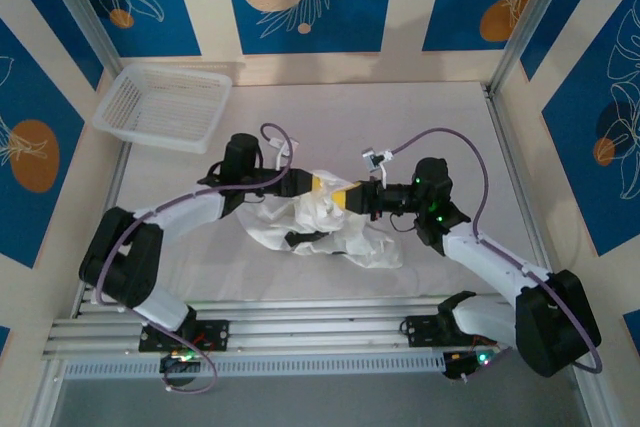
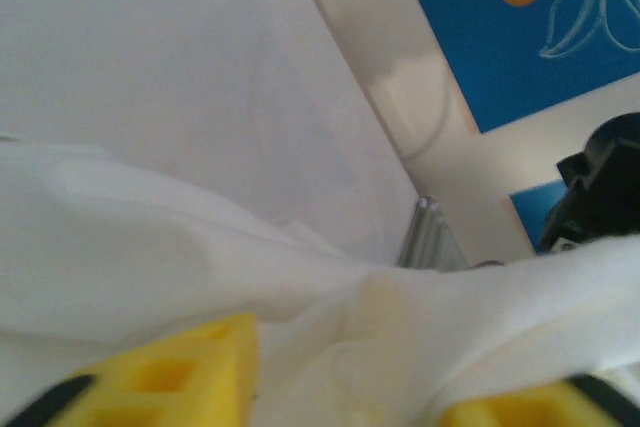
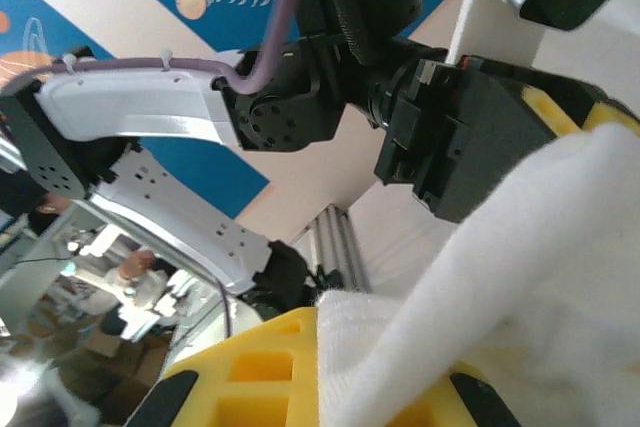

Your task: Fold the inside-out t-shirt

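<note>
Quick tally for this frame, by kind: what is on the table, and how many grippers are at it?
white t-shirt: 1
white mesh basket: 1
grippers: 2 (left gripper, right gripper)
Total: 4

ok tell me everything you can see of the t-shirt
The t-shirt is white, thin, soft-looking cloth with black patches among its folds, heavily wrinkled and bunched in a heap on the table, not flat. Its upper part is lifted between the two grippers: the right gripper is shut on a fold, and cloth drapes between the parted fingers of the left gripper.
</note>
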You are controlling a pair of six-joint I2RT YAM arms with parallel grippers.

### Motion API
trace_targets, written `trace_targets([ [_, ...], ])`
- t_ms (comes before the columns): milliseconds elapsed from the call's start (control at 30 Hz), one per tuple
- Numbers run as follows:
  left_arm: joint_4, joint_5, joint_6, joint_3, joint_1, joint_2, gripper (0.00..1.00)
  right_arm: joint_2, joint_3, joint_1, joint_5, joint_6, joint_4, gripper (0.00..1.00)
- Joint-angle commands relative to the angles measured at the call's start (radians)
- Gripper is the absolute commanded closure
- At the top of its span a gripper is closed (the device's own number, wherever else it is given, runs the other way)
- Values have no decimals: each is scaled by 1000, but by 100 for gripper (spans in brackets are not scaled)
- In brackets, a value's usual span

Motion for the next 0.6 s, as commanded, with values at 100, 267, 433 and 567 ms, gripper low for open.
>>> trace_targets([
  [100, -295, -318, 112, -98, 26, -315, 49, 42, 68, -21, -43, 30, -62, 100],
  [267, -457, -421, 96, -91, -10, -529, 50, 72, 91, -35, -26, 12, -119, 100],
  [433, -450, -433, 39, 5, -211, -484, 61, 91, 105, -50, -24, 24, -133, 100],
  [567, -514, -464, -22, 126, -265, -301, 62, 85, 104, -54, -19, 33, -148, 100],
])
